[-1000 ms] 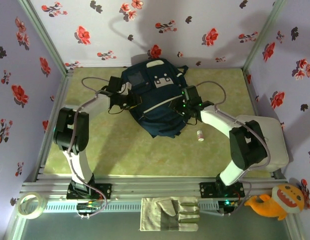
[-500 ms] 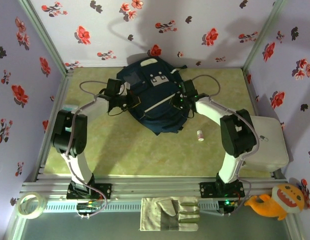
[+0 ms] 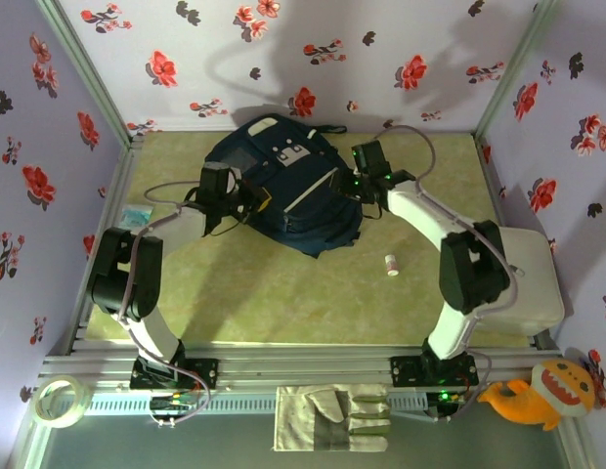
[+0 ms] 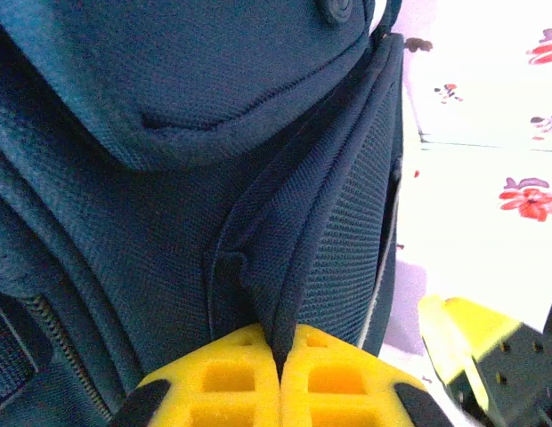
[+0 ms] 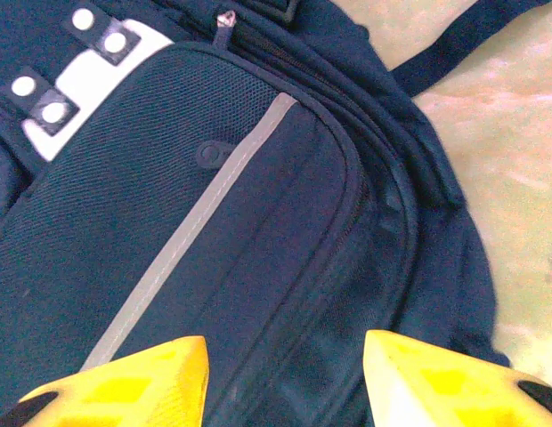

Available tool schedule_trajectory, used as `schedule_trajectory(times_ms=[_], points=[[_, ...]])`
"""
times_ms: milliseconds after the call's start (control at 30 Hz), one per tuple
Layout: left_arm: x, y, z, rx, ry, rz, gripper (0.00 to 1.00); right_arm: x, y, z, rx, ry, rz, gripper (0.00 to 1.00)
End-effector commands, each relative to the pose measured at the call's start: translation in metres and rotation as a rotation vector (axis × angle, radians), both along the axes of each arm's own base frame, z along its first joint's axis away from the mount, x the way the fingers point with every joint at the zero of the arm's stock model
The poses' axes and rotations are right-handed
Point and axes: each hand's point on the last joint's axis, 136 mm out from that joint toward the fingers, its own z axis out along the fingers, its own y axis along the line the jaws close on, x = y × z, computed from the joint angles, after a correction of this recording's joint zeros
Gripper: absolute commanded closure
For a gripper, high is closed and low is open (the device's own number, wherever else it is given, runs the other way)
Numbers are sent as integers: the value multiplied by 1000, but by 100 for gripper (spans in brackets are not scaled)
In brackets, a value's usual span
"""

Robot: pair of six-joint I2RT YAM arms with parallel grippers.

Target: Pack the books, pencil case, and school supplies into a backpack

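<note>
top: overhead, whole table [image 3: 283, 293] | wrists: close on backpack [image 3: 283, 186] — shared with top

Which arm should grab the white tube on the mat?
Right. The white tube lies on its side of the backpack, and the right gripper is open; the left gripper is clamped on backpack fabric.

Light: bright, even, from overhead.
Shadows: soft arm-shaped smudges on the back wall [image 3: 381, 98], upper centre and upper right.
Glare: right side of the left wrist view washed nearly white.
Focus: backpack [image 4: 169, 178] weave crisp; bottom edges of both wrist views blurred.
</note>
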Motion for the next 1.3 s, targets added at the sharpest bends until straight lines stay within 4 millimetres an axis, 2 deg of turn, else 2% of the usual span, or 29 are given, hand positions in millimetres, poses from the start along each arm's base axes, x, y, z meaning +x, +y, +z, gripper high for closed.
schedule_trajectory(times_ms=[0, 133, 300, 400, 500, 667, 800, 1267], points=[[12, -6, 46, -103, -118, 21, 100, -35, 5, 7, -61, 1, 34, 50], [12, -7, 45, -108, -114, 24, 100, -65, 39, 5, -65, -1, 97, 52], [10, -9, 44, -106, -111, 20, 100, -92, 96, 6, -37, -27, 179, 59], [10, -10, 42, -104, -108, 19, 100, -100, 122, 0, -10, -30, 192, 64], [9, -10, 40, -101, -105, 17, 100, -102, 138, -9, 20, -16, 192, 67], [8, -10, 35, -98, -94, 15, 100, -98, 150, -25, 14, 7, 191, 68], [9, -10, 33, -97, -90, 16, 100, -91, 155, -29, 1, 4, 189, 71], [7, -11, 31, -97, -83, 15, 100, -73, 152, -36, -82, -19, 149, 82]])
